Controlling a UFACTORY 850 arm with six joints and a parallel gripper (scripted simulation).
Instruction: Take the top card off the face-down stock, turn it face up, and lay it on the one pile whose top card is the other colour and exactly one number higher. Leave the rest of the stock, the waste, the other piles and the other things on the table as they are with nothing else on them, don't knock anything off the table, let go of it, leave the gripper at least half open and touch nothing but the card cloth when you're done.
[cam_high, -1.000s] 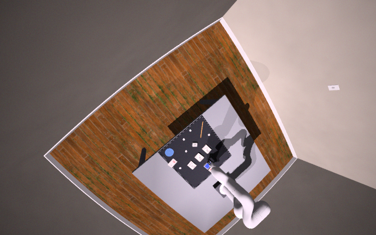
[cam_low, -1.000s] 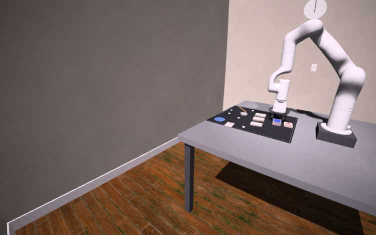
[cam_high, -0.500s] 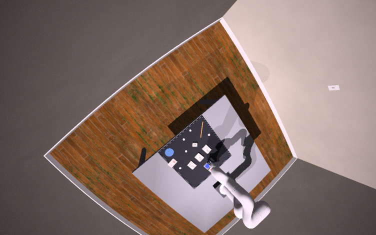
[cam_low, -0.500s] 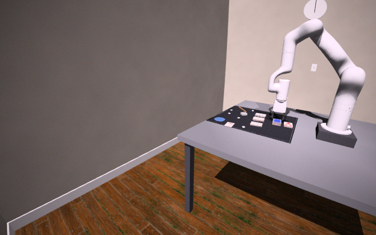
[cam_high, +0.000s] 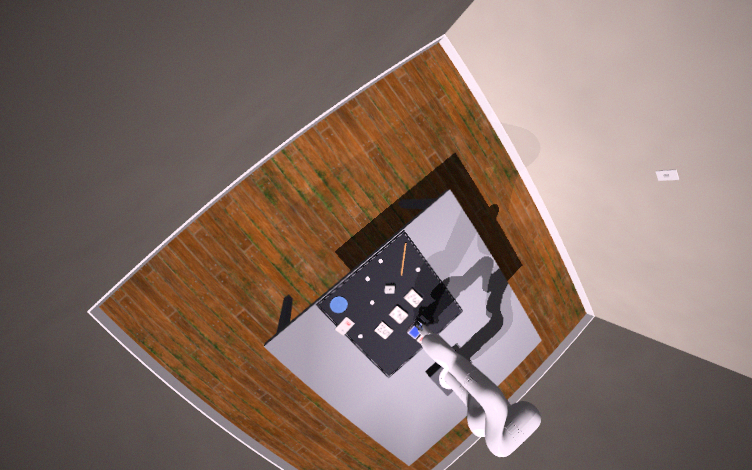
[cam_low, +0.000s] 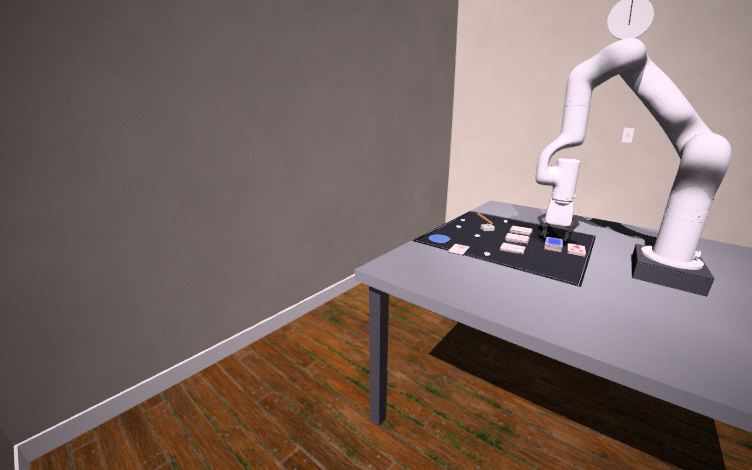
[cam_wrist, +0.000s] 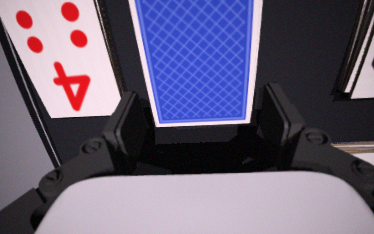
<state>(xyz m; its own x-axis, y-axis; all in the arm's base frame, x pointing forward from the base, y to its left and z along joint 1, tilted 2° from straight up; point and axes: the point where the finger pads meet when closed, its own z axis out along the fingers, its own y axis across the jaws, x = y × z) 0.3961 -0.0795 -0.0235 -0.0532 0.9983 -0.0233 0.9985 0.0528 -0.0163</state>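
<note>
The face-down stock (cam_wrist: 200, 60) has a blue cross-hatched back with a white border. It lies on the black card cloth (cam_low: 506, 252) and also shows in the exterior view (cam_low: 553, 243) and the top view (cam_high: 414, 331). My gripper (cam_wrist: 201, 106) is open and empty, low over the near end of the stock, one finger at each side of its edge. A face-up red 4 (cam_wrist: 60, 55) lies to the left in the wrist view; it is the waste card (cam_low: 576, 249). Three face-up piles (cam_low: 516, 238) lie further along the cloth.
A blue disc (cam_low: 439, 239), a single face-up card (cam_low: 458, 248), a small block (cam_low: 487, 226), an orange stick (cam_low: 483, 217) and several small white pieces (cam_low: 486, 253) lie on the far part of the cloth. The arm's base (cam_low: 672, 268) stands on the grey table.
</note>
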